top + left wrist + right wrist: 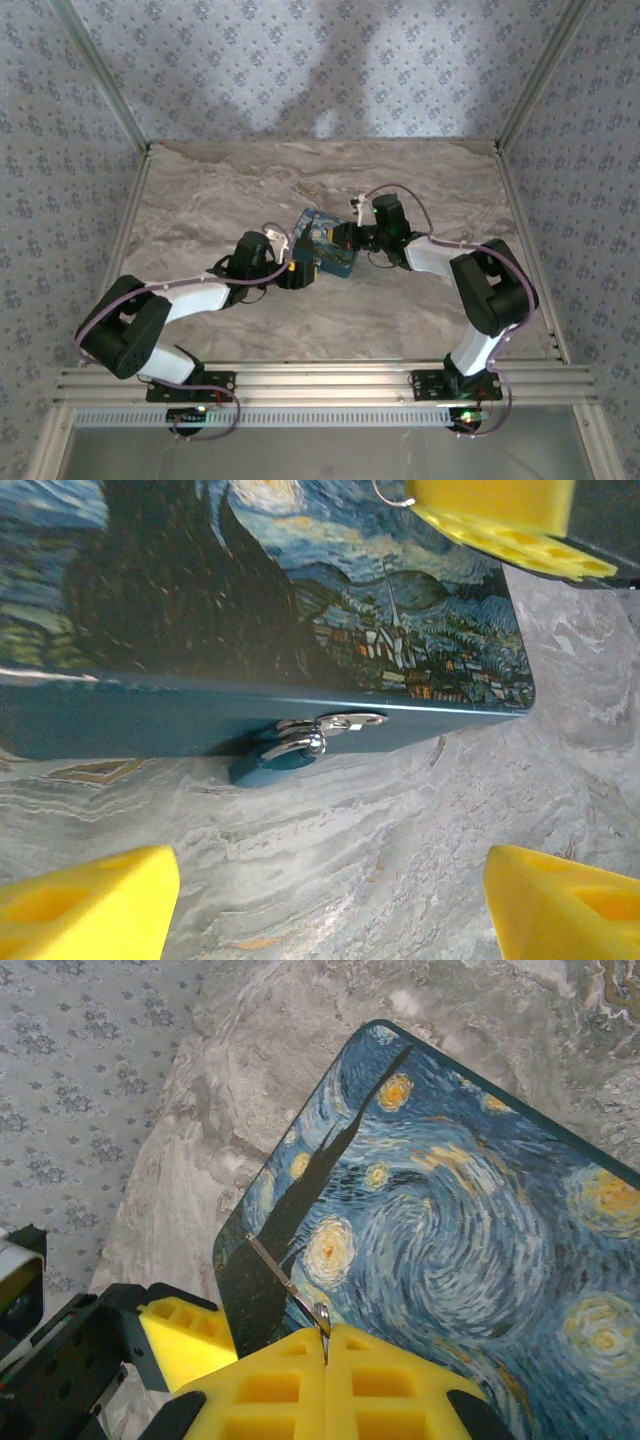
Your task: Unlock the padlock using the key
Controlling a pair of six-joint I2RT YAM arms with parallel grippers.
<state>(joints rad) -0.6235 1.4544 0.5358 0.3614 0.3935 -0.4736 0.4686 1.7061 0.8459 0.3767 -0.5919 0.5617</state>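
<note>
Now my left gripper faces the padlock, fingers wide apart.
I see the painted box near the middle of the surface, well away from every edge. The small teal padlock hangs from the clasp on the box's side wall, low by the surface. My left gripper holds nothing. My right gripper, over the lid, is pressed together on the thin key.

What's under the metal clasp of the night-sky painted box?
The small teal padlock, silvery shackle through the clasp. The box edge covers part of its body; keyhole position unclear.
</note>
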